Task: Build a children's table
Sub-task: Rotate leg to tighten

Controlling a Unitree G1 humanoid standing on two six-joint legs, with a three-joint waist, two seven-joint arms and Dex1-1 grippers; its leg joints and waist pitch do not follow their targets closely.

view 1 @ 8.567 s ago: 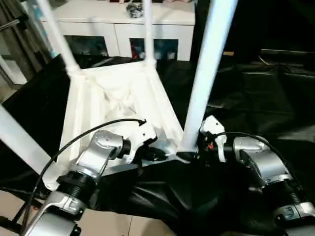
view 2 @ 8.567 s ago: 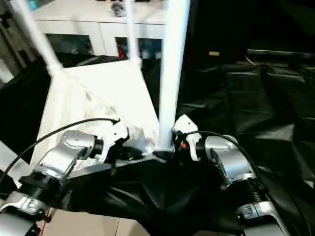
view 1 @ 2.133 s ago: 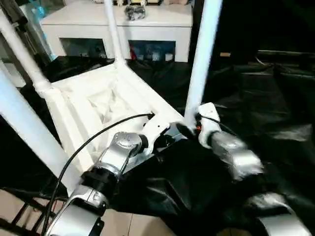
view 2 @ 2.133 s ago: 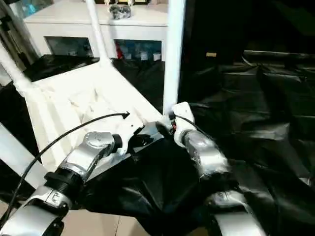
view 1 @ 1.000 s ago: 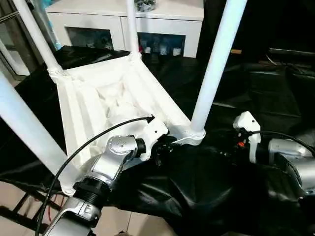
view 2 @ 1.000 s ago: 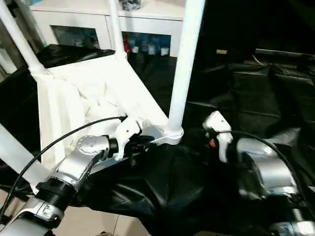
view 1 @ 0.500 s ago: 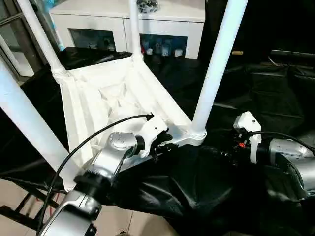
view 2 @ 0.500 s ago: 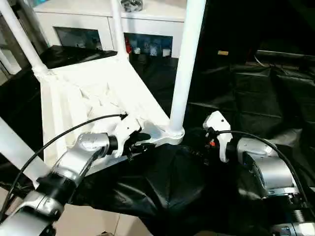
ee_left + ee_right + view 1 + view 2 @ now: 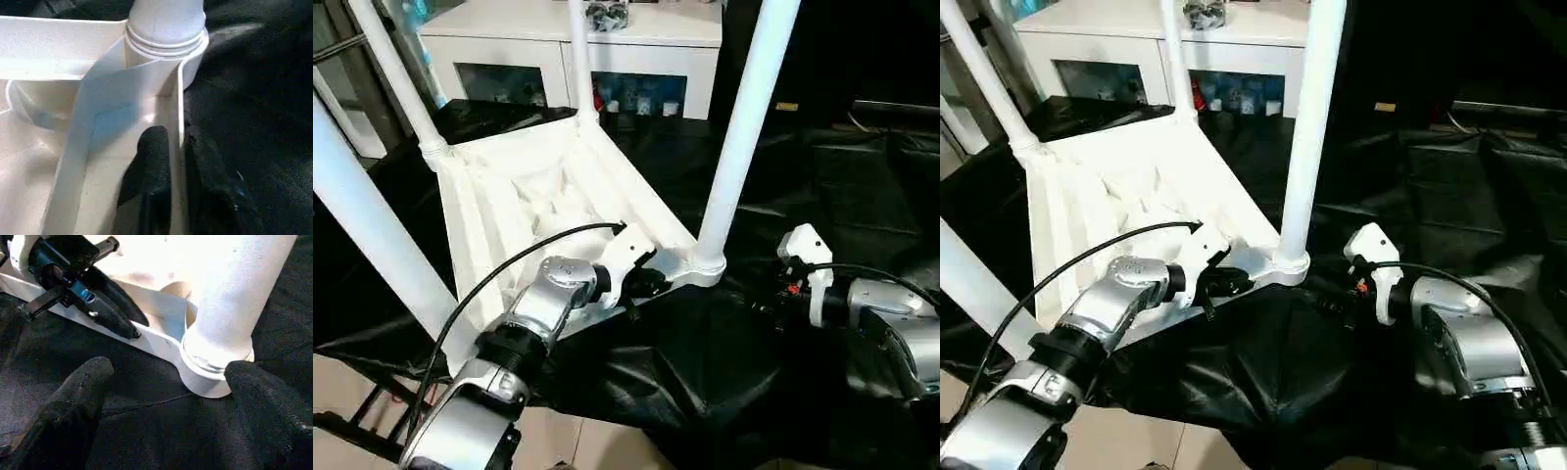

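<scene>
The children's table lies upside down on the black cloth, its ribbed white tabletop [image 9: 538, 196] facing up. Its legs stand upright in the corner sockets, among them the near right leg [image 9: 744, 127] and the near left leg [image 9: 372, 245]. My left gripper [image 9: 651, 284] is shut on the tabletop's thin front rim [image 9: 178, 98], just left of the near right socket [image 9: 705, 266]. One black finger [image 9: 154, 156] sits inside the rim and the other outside. My right gripper [image 9: 168, 369] is open, a little short of that socket [image 9: 210, 377], its fingers [image 9: 78, 396] spread wide to either side.
Black cloth [image 9: 832, 176] covers the work table and falls in folds over its near edge. A white cabinet [image 9: 607, 39] with glass-fronted shelves stands behind. Pale floor [image 9: 342, 392] shows at the bottom left.
My left gripper's fingers have closed on the tabletop's rim after standing a little apart. The right gripper has stayed open in the same place. The camera has shifted slightly.
</scene>
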